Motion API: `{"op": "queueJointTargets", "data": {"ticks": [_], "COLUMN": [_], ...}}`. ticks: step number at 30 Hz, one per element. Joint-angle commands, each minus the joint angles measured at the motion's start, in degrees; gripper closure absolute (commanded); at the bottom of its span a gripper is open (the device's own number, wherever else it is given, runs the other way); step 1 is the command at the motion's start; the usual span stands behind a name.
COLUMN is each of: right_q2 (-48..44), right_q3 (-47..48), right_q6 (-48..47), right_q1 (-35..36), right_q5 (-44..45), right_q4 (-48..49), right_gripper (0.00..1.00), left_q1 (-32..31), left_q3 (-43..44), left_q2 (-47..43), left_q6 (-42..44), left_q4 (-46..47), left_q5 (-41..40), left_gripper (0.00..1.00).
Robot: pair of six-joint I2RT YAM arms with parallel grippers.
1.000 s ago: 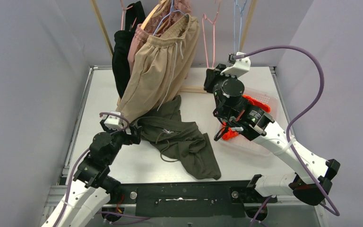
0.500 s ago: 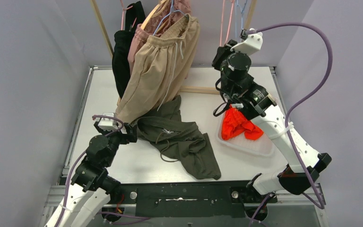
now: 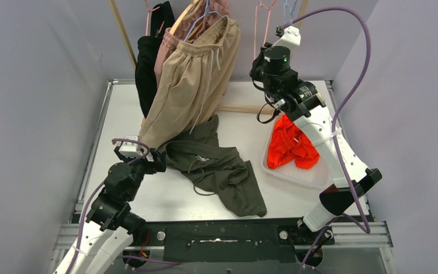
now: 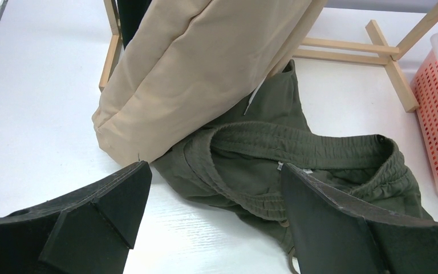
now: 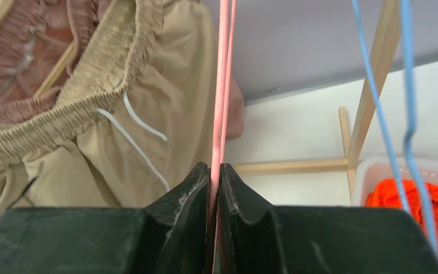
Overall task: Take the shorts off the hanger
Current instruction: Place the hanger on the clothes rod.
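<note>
Right wrist: right jaws tight on thin pink wire hanger [image 5: 222, 85]; left jaws wide apart.

the left arm [image 3: 117, 191] crouches low, reaching from its base toward 1 o'clock with the left gripper [image 4: 215, 174] spread wide, while the right arm [image 3: 331, 148] stretches high from its base toward 11 o'clock, the right gripper [image 5: 215, 168] pinched tight on the wire of a pink hanger [image 5: 222, 85].

pink shorts [image 3: 165, 54] mostly hidden, rack [image 3: 124, 34] cropped
</note>
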Motion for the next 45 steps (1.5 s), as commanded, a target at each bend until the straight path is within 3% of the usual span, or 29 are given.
{"op": "queueJointTargets", "data": {"ticks": [1, 8, 17, 22, 30, 34, 40, 45], "right_q2": [-0.07, -3.77, -11.92, -17.28, -27.5, -30.61, -28.22, -19.99], "right_q3": [2.39, -0.25, -7.99, -15.83, -34.48, -43.23, -54.28, -54.19], "right_q6": [1.99, 2.45, 4.32, 6.92, 2.1, 2.18, -3.5, -12.04], "right_q1": [-0.3, -0.22, 0.89, 2.73, 11.28, 14.57, 20.51, 22.54], "right_q5": [-3.18, -4.15, -5.0, -3.72, -5.57, -2.12, -4.55, -7.57], "right_q4": [-4.08, -3.11, -1.7, -0.96, 9.84, 14.13, 25.83, 29.67], "right_gripper": [0.89, 0.77, 0.48, 0.38, 0.32, 0.27, 0.19, 0.17], "left_q1": [-0.27, -0.35, -0.36, -0.4, -0.42, -0.35, -0.35, -0.1], "left_q3": [1.28, 1.19, 1.43, 1.67, 1.75, 1.77, 1.81, 1.97], "left_q2": [-0.49, -0.71, -0.36, 0.47, 0.32, 0.48, 0.42, 0.05], "left_q6": [0.24, 0.37, -0.82, -1.86, -1.78, -1.75, -1.65, -1.51], "left_q4": [2.55, 2.48, 2.12, 1.76, 1.27, 1.19, 1.0, 0.59], "left_q5": [0.8, 0.76, 0.67, -0.71, -1.89, -1.97, -2.54, -4.47], "left_gripper": [0.15, 0.15, 0.15, 0.15, 0.16, 0.15, 0.15, 0.15]}}
